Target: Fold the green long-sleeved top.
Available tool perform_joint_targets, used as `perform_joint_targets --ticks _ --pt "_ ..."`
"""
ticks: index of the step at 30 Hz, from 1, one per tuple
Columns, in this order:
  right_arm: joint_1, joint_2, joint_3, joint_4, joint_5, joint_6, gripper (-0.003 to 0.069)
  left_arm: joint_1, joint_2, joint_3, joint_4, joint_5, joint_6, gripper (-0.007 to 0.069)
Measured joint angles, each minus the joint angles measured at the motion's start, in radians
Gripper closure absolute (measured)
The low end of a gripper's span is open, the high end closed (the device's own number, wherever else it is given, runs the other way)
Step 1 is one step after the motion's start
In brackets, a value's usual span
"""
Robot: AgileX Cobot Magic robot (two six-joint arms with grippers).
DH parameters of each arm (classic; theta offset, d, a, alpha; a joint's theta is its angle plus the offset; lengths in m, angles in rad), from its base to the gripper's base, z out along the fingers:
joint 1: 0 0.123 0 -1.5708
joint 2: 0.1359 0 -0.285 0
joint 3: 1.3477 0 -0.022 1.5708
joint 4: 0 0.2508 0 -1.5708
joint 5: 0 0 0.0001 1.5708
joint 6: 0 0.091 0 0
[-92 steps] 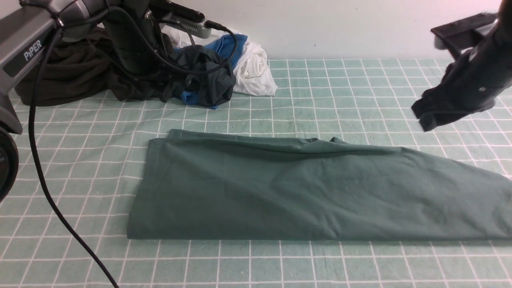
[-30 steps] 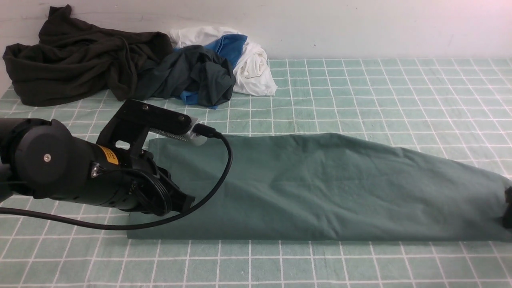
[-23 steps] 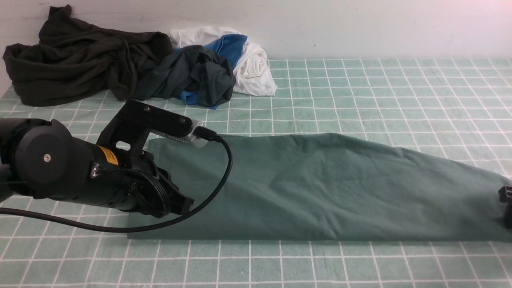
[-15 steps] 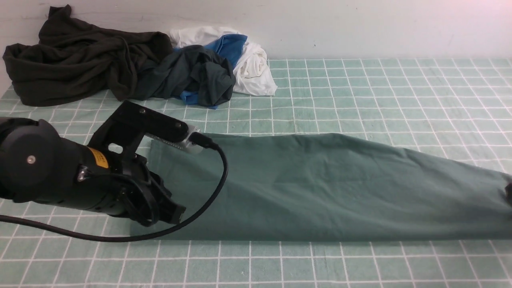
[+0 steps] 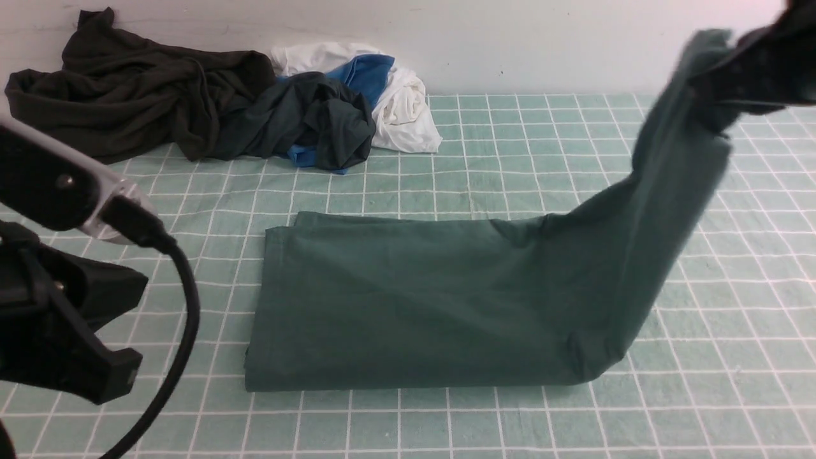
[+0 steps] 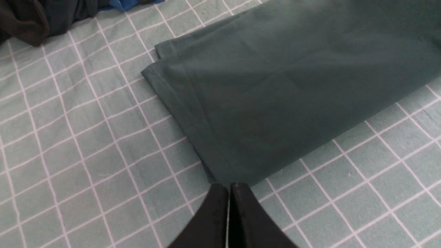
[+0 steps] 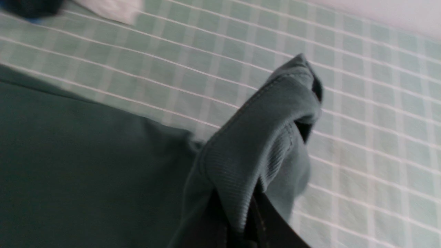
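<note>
Front and wrist views of a two-arm folding rig. The green long-sleeved top [image 5: 408, 299] lies in the middle of the pale green checked cloth [image 5: 510, 159], folded lengthwise into a long band. Its left portion rests flat, with two stacked edges showing at the far left corner. Its right portion bends upward from the cloth near the front edge and rises steeply toward the upper right. The right gripper [image 7: 241, 227] holds that raised end. Its two dark fingers [image 7: 267, 224] are drawn nearly together, with only a ribbed, stitched edge of the top pinched between them, and the fabric bunches and droops over the tips. In the front view this gripper is blurred, high above the cloth near the wall [image 5: 542, 44]. The left gripper [image 6: 229, 187] has its fingers pressed flat against each other, leaving only a hairline seam, and nothing is between them. In its wrist view the tips sit just at the near left corner of the band; they do not touch the fabric. In the front view the left arm stands left of the top with its cable [image 5: 185, 331] hanging in front. Against the wall at the far left lies a heap: a black-brown garment [image 5: 127, 83], a blackish-green garment [image 5: 312, 121], a blue garment [image 5: 363, 73] and a white garment [image 5: 401, 108], all well apart from the top.
</note>
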Motion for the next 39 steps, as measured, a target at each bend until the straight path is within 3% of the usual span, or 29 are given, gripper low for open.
perform_joint_targets --ticks 2,5,14,17,19,21,22,26,31,39 --pt "0.153 0.062 -0.033 0.014 -0.053 0.000 0.0634 0.000 -0.037 0.000 0.000 0.052 -0.027 0.0627" --pt "0.290 0.167 -0.042 0.033 -0.159 0.000 0.0634 0.000 -0.076 0.000 0.000 0.121 -0.064 0.0627" --pt "0.481 0.519 -0.051 0.146 -0.554 0.000 0.0619 0.000 -0.205 0.000 0.059 0.313 -0.086 0.0627" --pt "0.496 0.584 -0.065 0.170 -0.600 0.000 0.0567 0.000 -0.239 0.000 0.075 0.337 -0.099 0.0627" --pt "0.500 0.600 -0.073 0.202 -0.613 0.000 0.0453 0.000 -0.270 0.000 0.091 0.346 -0.138 0.0627" --pt "0.500 0.598 -0.075 0.214 -0.609 0.000 0.0399 0.000 -0.285 0.000 0.099 0.346 -0.163 0.0627" --pt "0.499 0.580 -0.080 0.219 -0.585 0.000 0.0311 0.000 -0.302 0.000 0.113 0.350 -0.190 0.0627" --pt "0.478 0.502 -0.085 0.167 -0.471 0.000 0.0145 0.000 -0.359 0.000 0.152 0.390 -0.232 0.0627" --pt "0.432 0.505 -0.093 0.042 -0.362 0.047 0.0101 0.000 -0.465 0.013 0.205 0.423 -0.263 0.0627" --pt "0.432 0.678 -0.090 0.020 -0.269 0.098 0.0131 0.000 -0.656 0.115 0.217 0.428 -0.310 0.0627"
